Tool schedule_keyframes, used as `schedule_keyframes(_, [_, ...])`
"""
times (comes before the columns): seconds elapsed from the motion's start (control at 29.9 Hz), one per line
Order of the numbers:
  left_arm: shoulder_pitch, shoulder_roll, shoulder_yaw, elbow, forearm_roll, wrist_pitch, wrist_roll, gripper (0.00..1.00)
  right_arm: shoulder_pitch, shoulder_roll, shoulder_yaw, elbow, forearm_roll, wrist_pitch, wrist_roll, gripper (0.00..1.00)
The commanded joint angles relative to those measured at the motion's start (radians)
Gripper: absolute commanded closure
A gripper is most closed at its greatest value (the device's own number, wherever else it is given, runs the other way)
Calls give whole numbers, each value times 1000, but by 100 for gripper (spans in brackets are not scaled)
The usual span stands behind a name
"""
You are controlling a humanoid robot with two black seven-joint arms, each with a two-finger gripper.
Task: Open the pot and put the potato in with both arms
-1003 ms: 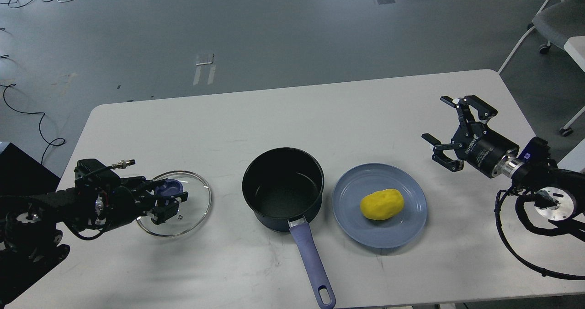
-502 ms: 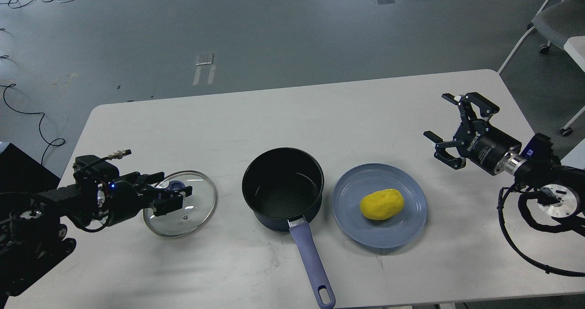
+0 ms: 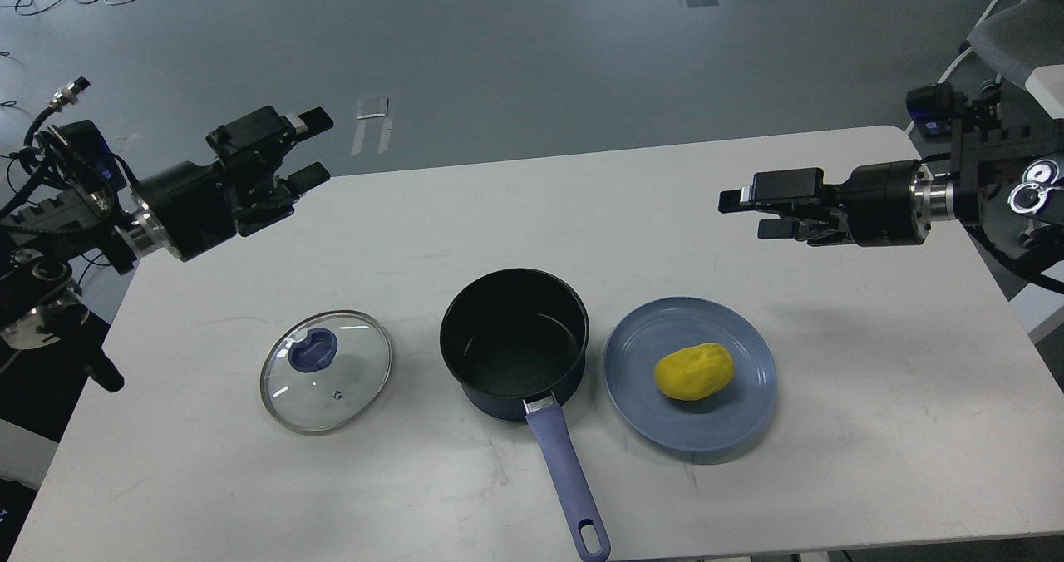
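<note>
A: Where does the job stand?

B: The saucepan sits open in the middle of the tabletop, its purple handle pointing toward the near edge. The glass lid lies flat just to its left, apart from it, with its blue knob up. So the opening step looks done.

A: And the potato?

B: The yellow potato rests on the blue plate, just right of the saucepan. It is not in yet, so I judge that is the step in hand.

A: What are the arms doing?

B: The left pincer hangs high over the far left corner, empty, its two fingers parted with a clear gap. The right pincer hovers above the far right of the tabletop, well apart from the potato, seen side-on; its fingers are wide open and hold nothing.

A: Next move?

B: Probably the right arm must come down over the plate, straddle the potato, pinch it gently since it is rounded and may roll, then carry it left over the saucepan's rim and release.
</note>
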Motion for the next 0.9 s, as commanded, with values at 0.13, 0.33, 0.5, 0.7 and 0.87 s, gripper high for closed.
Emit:
schedule_keyframes(0.13, [3, -45, -96, 20, -262, -9, 0, 2, 245, 94, -259, 140, -401, 0, 0, 2])
schedule_keyframes(0.33, [27, -62, -105, 20, -348, -21, 0, 2, 293, 220, -359, 137, -547, 0, 0, 2])
schedule_keyframes(0.5, [27, -67, -107, 20, -348, -21, 0, 2, 336, 337, -422, 132, -615, -45, 0, 2])
schedule_keyframes(0.7, [30, -65, -107, 20, -346, -23, 0, 2, 346, 424, -457, 128, -655, -56, 0, 2])
schedule_keyframes(0.87, [30, -65, -107, 20, -348, -29, 0, 2, 346, 467, -499, 120, -664, -107, 0, 2])
